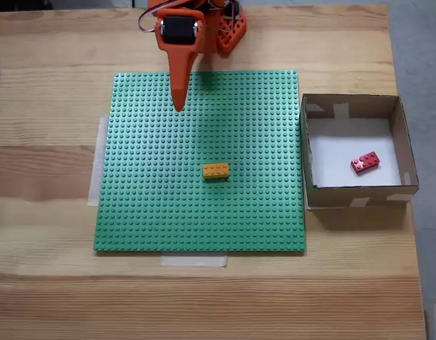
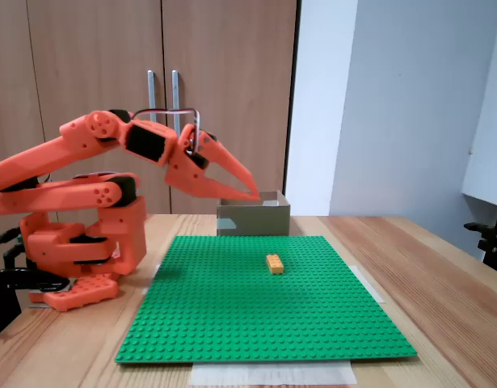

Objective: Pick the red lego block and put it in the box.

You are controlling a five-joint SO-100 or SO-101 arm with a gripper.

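Red brick [image 1: 365, 163] is lying inside the box [image 1: 313, 152], toward 3 o'clock on its floor. Gripper [image 1: 179, 106] is hovering over the baseplate [image 1: 147, 212], fingers together, empty. Brick is looking light, rigid, slick; long sides suiting a pinch.

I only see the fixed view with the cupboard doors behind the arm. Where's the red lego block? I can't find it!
Observer: Seen from above, the red lego block lies inside the box, on its white bottom.
Operator: Is it in the middle of the box?
Observer: No, it lies tilted, closer to the box's right wall in that fixed view, on the far side from the yellow-orange brick.
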